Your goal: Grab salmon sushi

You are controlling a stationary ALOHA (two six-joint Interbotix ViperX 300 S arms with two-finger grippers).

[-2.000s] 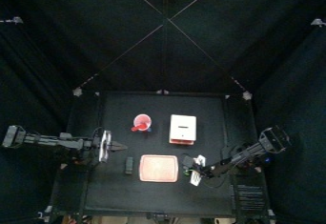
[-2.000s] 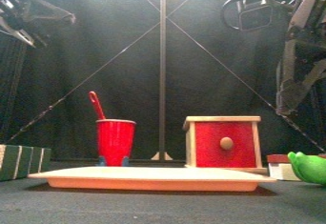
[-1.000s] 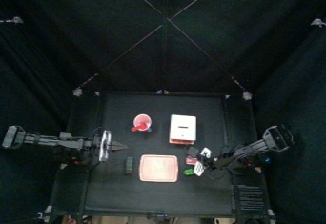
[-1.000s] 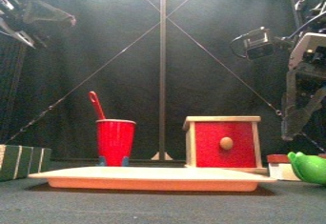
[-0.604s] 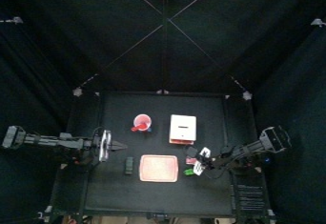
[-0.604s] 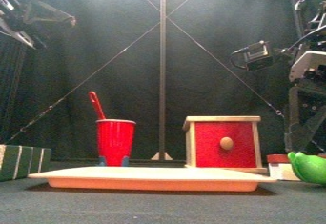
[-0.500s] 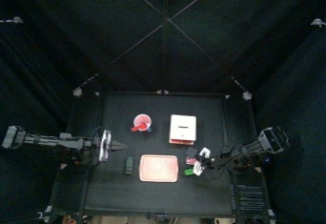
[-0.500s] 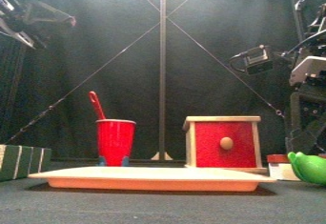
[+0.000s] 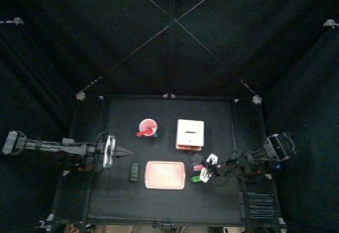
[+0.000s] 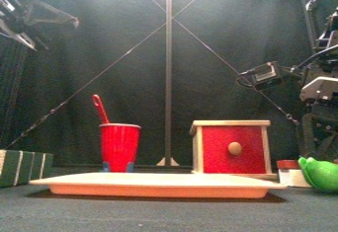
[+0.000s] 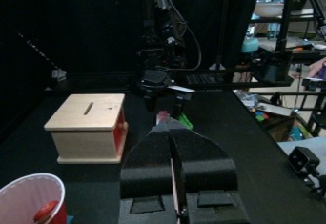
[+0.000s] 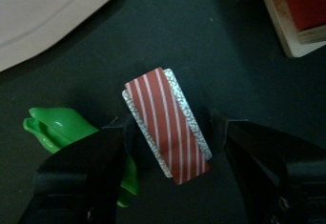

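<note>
From the top view I see my right gripper (image 9: 213, 164) low and right of centre, over the sushi beside the pink tray (image 9: 165, 174); my left gripper (image 9: 119, 152) rests at the left.

In the front view, the sushi (image 10: 290, 171) sits at the lower right edge, next to the green piece (image 10: 318, 172).

My left wrist view shows those fingers closed.

In my right wrist view, the fingers (image 12: 87, 161) are spread wide on both sides of the sushi (image 12: 167, 123), which lies centre frame on the table (image 12: 230, 66).
</note>
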